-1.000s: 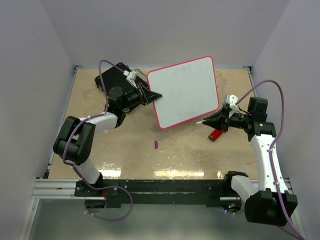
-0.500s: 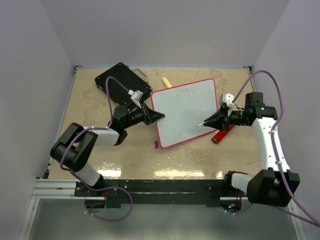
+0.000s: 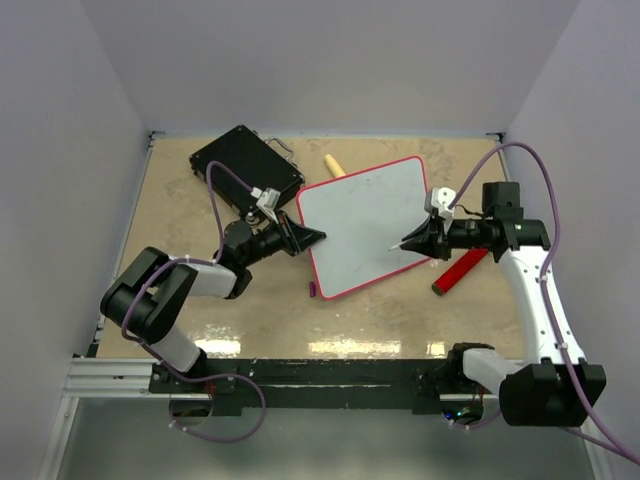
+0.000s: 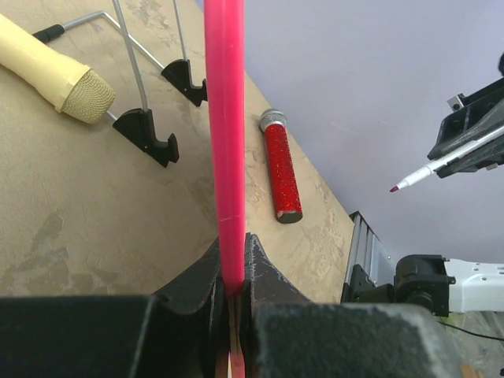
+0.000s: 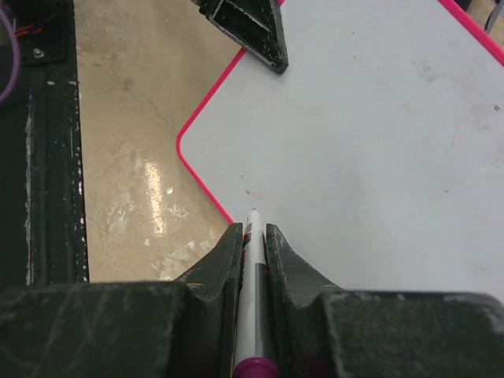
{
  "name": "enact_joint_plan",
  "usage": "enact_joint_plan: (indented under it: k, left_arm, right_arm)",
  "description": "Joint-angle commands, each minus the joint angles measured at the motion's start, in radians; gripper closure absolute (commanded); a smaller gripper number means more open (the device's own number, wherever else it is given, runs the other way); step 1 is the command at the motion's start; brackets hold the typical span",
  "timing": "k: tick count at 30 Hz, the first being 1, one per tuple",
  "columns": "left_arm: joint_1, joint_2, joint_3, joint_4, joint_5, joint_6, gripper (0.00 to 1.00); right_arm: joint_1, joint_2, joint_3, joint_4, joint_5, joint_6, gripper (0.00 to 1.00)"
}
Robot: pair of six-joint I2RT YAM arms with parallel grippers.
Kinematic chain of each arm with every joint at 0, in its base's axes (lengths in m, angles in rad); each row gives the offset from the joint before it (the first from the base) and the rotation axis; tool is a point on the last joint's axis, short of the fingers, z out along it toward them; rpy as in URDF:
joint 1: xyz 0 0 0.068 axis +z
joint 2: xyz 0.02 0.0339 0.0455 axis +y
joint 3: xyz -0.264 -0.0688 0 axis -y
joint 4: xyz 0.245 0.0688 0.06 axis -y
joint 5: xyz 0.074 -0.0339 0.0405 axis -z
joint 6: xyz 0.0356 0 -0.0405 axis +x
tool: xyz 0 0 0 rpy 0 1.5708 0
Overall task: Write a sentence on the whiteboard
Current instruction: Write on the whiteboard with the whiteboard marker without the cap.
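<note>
The whiteboard (image 3: 365,222) is held tilted over mid-table, white with a pink rim and blank; no sentence shows on it. My left gripper (image 3: 308,237) is shut on its left edge. In the left wrist view the rim (image 4: 224,134) runs edge-on out of my left gripper (image 4: 232,276), with the board's black feet (image 4: 148,135) behind. My right gripper (image 3: 420,240) is shut on a white marker (image 3: 402,244) with its tip over the board's right part. In the right wrist view my right gripper (image 5: 252,236) holds the marker (image 5: 252,276) just above the board (image 5: 370,150), near its corner.
A black hard case (image 3: 245,165) stands at the back left. A yellow handle (image 3: 334,165) lies behind the board. A red glittery cylinder (image 3: 458,270) lies right of the board, under my right arm. A small purple cap (image 3: 313,290) lies by the board's near corner.
The board has come down from a raised tilt and shifted nearer, still in my left gripper. My right gripper stayed about in place with the marker, over the board's right part.
</note>
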Motion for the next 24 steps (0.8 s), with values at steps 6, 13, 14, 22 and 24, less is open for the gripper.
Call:
enact_joint_plan:
  k: [6, 13, 14, 22, 24]
  left_arm:
    - [-0.015, -0.047, -0.016, 0.260, -0.027, 0.011, 1.00]
    - [-0.033, -0.035, -0.037, 0.272, -0.041, 0.007, 1.00]
    - [-0.037, -0.035, -0.039, 0.272, -0.046, 0.007, 1.00]
    - [-0.055, -0.030, -0.065, 0.283, -0.070, 0.004, 1.00]
    - [-0.056, -0.030, -0.070, 0.289, -0.072, 0.002, 1.00]
  right_arm:
    - [0.137, -0.083, -0.063, 0.358, 0.142, 0.322, 1.00]
    - [0.137, -0.103, -0.109, 0.392, 0.131, 0.331, 1.00]
    - [0.137, -0.109, -0.119, 0.403, 0.131, 0.344, 1.00]
    - [0.137, -0.149, -0.188, 0.456, 0.136, 0.366, 1.00]
    - [0.137, -0.153, -0.189, 0.456, 0.132, 0.368, 1.00]
